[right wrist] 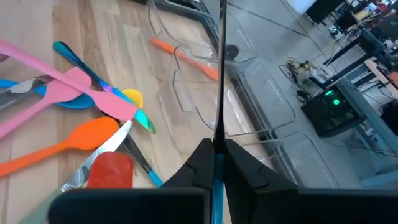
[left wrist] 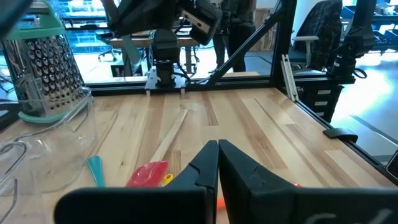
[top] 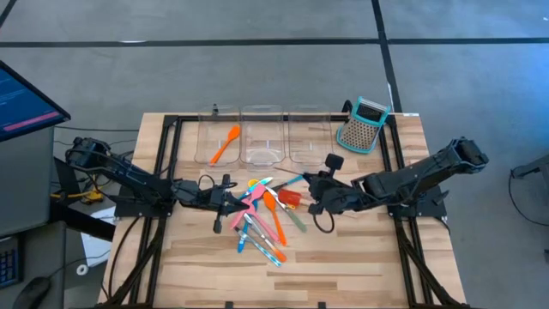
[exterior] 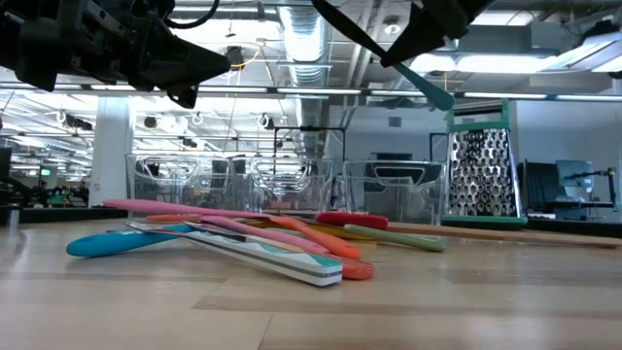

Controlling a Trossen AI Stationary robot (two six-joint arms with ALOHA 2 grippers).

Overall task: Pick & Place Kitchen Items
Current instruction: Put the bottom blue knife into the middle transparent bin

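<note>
- High view gives you the wooden table (top: 360, 257) with both arms raised over the middle, tips facing each other across the utensil pile (top: 262, 219).
- Left gripper (top: 230, 204) sits at the pile's left edge; in your left wrist view its fingers (left wrist: 205, 165) are pressed together with nothing between them, so clenched empty.
- Right gripper (top: 310, 194) is at the pile's right edge, jaws clenched on a thin teal-handled knife (right wrist: 217, 81); right wrist view shows the dark blade running straight out from the fingertips, seen edge-on.
- Low view shows that teal-handled knife (exterior: 425, 86) up in the air, tilted, clear of the table.
- Pile is spread on the table centre in front of the bins: pink spatula (right wrist: 81, 84), orange spoon (right wrist: 74, 140), red spatula (right wrist: 111, 171), yellow spoon (right wrist: 132, 98), blue spoon (exterior: 117, 243), all overlapping or crossing.
- You also have one wooden-handled piece (left wrist: 168, 137) lying flat, its red head (left wrist: 148, 174) toward the left gripper.
- Three clear bins (top: 262, 136) stand in a row at the table's far edge.
- Orange spatula (top: 226, 145) lies inside the leftmost bin; the other two bins look bare, though clear plastic makes it hard to be sure.
- Box grater (top: 364, 125) stands upright just right of the bins, near the table corner.
- Monitor (top: 21, 103) sits off the table, to the left.
</note>
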